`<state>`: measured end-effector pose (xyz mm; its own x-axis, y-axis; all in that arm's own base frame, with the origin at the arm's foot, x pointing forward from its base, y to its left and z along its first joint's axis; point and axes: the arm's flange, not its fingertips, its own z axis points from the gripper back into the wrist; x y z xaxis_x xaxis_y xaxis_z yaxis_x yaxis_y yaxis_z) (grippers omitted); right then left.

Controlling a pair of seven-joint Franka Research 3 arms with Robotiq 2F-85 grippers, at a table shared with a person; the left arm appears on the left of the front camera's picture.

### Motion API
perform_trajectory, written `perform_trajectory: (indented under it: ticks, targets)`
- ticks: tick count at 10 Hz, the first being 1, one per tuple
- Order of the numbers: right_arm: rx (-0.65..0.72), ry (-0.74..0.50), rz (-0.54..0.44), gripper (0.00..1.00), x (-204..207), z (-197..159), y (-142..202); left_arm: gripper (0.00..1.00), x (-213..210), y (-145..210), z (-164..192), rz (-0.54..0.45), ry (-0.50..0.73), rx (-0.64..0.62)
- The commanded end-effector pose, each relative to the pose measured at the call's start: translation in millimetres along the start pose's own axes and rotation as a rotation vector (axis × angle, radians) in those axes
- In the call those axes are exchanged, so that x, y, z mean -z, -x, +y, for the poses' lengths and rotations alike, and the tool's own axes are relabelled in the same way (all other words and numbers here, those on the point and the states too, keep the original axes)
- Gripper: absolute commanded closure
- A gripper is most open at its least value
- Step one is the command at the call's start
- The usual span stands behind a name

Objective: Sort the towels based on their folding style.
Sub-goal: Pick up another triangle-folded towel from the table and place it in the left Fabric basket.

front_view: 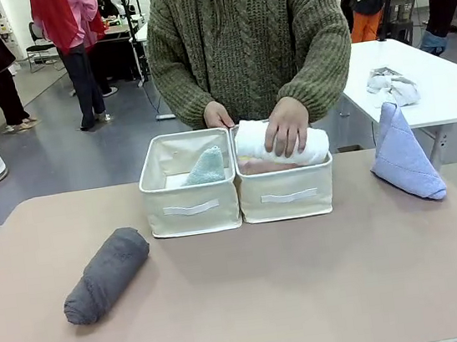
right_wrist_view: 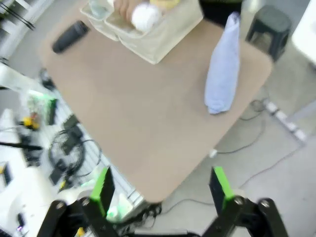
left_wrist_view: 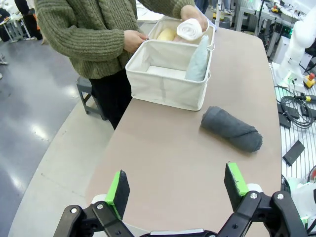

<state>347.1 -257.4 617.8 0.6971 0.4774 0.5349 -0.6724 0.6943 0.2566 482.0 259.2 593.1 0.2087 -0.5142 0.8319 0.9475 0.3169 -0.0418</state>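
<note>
Tools gape empty: my left tool [left_wrist_view: 177, 180] and right tool [right_wrist_view: 161, 183] hang above the tabletop [front_view: 271, 300]; a person's hand [front_view: 287, 126] holds the white roll [front_view: 250, 139] in a cream bin [front_view: 287, 199].

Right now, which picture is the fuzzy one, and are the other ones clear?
Right wrist view: fuzzy all over, and the light blue towel looks soft and smeared. Front view: sharp, with even light and just a faint shadow under the dark grey towel. Left wrist view: sharp too, with shiny spots of glare on the floor.
</note>
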Motion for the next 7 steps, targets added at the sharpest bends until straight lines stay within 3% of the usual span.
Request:
perform_trajectory:
  ticks: [1, 4, 5, 7]
  targets:
    - [0.014, 0.076, 0.045, 0.00, 46, 12, -24, 0.00, -1, -1, -1, 0.002, -0.005, 0.000]
    - [0.015, 0.052, 0.083, 0.00, 95, 17, -47, 0.00, -1, -1, -1, 0.002, -0.005, 0.000]
    - [0.019, 0.013, 0.045, 0.00, 98, 19, -49, 0.00, -1, -1, -1, 0.002, -0.005, 0.000]
    - [-0.005, 0.046, 0.077, 0.00, 84, 10, -52, 0.00, -1, -1, -1, 0.002, -0.005, 0.000]
